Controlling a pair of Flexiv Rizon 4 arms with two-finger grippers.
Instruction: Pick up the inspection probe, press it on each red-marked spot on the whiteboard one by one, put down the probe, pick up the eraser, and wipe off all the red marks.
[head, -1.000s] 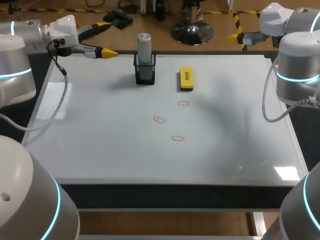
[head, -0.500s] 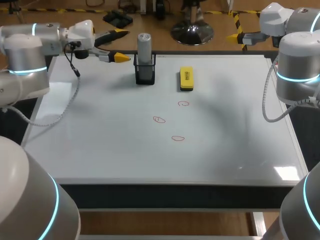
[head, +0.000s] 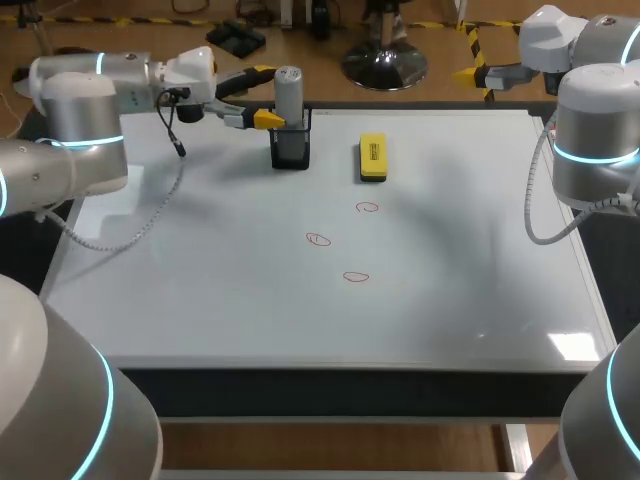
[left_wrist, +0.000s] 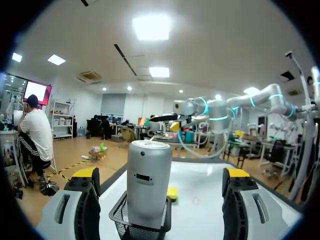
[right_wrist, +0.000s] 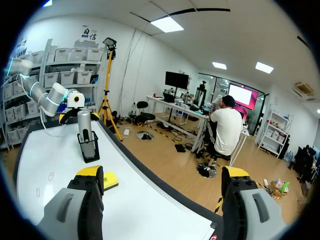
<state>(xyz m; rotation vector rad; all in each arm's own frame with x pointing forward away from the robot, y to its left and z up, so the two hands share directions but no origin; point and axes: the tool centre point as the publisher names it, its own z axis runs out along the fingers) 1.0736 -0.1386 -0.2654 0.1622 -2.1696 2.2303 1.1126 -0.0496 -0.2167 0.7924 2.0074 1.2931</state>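
Whiteboard (head: 200, 300) bears three red marks (head: 318, 239), eraser (head: 372, 158), probe (head: 288, 95).

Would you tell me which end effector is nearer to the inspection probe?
Left. The left end effector is open, with the inspection probe standing in its holder just ahead between its fingers. The right end effector is far off, by the whiteboard's far right corner.

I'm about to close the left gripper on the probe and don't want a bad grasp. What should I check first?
1. Left gripper open: ok.
2. Inspection probe upright in its mesh holder: ok.
3. Probe lined up between the fingers: ok, left wrist view.
4. Fingers far enough around the probe: cannot tell.
5. Three red marks unwiped: ok.
6. Eraser clear of the approach: ok.
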